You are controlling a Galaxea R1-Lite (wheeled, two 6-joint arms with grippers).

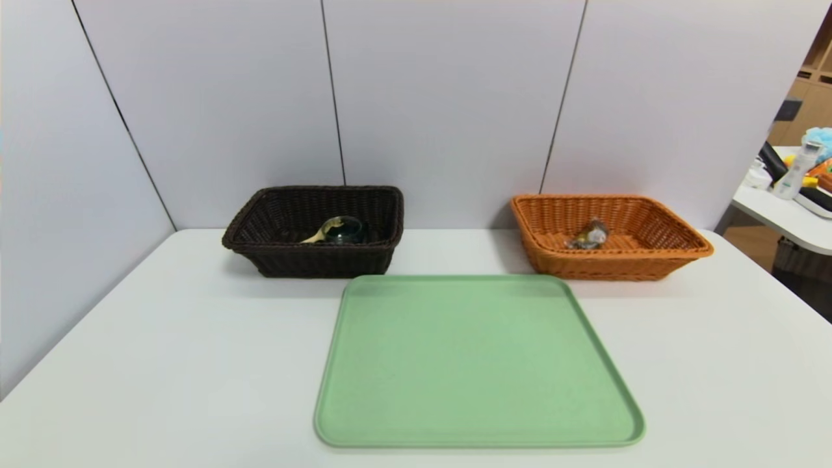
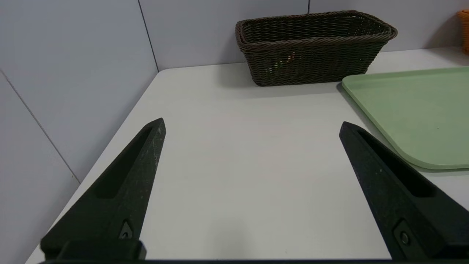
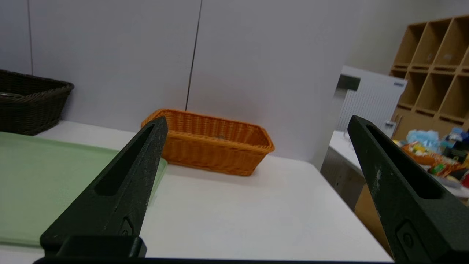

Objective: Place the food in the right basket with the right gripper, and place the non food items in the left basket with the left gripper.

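Observation:
The dark brown left basket [image 1: 260, 250] stands at the back left of the table; inside lie the glass cup [image 1: 344, 229] and the yellow head of the fork-like spoon [image 1: 318, 235]. The orange-tan right basket [image 1: 611, 266] stands at the back right with the wrapped food roll [image 1: 588, 235] inside. Neither arm shows in the head view. My left gripper [image 2: 252, 126] hangs open over bare table near the front left, well short of the left basket [image 2: 311, 55]. My right gripper [image 3: 256, 123] is open too, over bare table in front of the right basket [image 3: 212, 150].
A light green tray [image 1: 478, 364] lies bare in the middle of the white table [image 1: 162, 351], in front of both baskets. Grey wall panels close the back and left. Beyond the table's right edge stands another table with clutter [image 1: 799, 172].

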